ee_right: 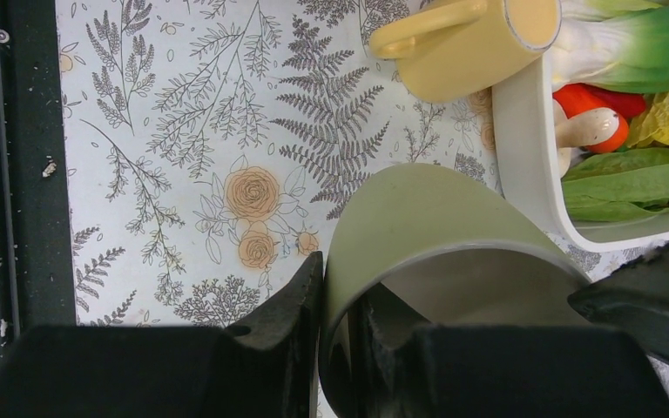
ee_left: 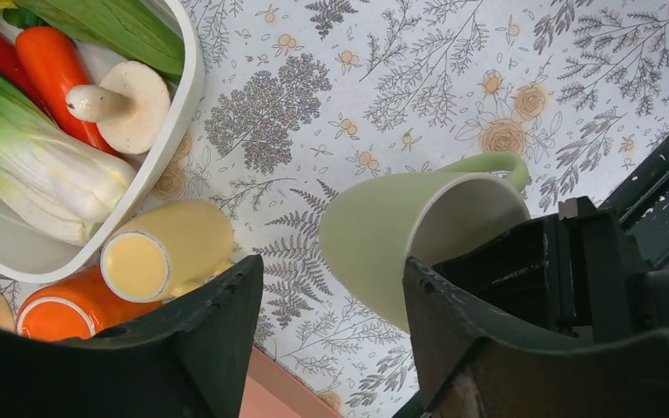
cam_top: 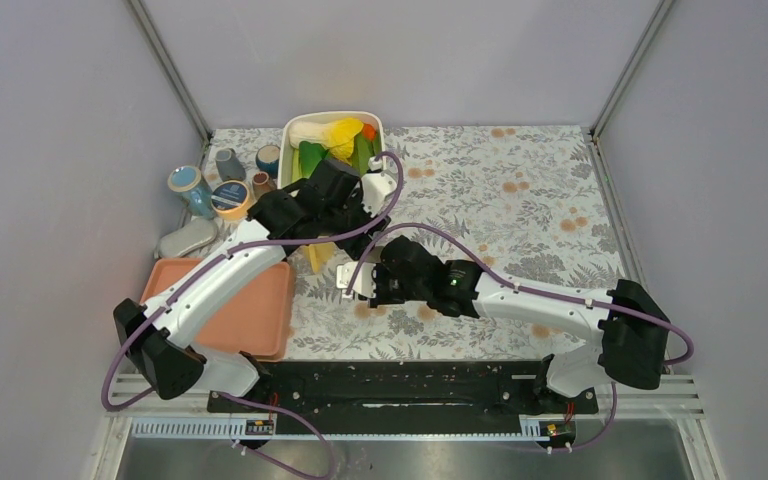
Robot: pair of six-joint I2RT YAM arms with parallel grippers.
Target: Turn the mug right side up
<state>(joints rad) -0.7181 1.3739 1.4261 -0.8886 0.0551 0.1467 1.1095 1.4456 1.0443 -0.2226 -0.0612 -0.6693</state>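
1. A peach tray (cam_top: 240,310) lies on the near left part of the flower-printed worktop (cam_top: 520,190), under the left arm.
2. The right tool (ee_right: 335,305) pinches the wall of the green mug (ee_right: 427,218), one finger inside the mouth and one outside against the glaze.
3. The green mug is near the middle of the worktop, tipped over with its mouth facing the right tool and its handle (ee_left: 496,163) on the upper far side. I cannot tell whether it touches the worktop.
4. The left tool (ee_left: 331,279) is spread wide and grips nothing; the green mug sits just beyond its right finger.
5. A yellow mug (ee_left: 170,252) lies on its side beside an orange mug (ee_left: 61,318).
6. Behind them, the white basin (ee_left: 179,104) holds a carrot (ee_left: 52,70), a mushroom (ee_left: 126,104) and leafy greens.
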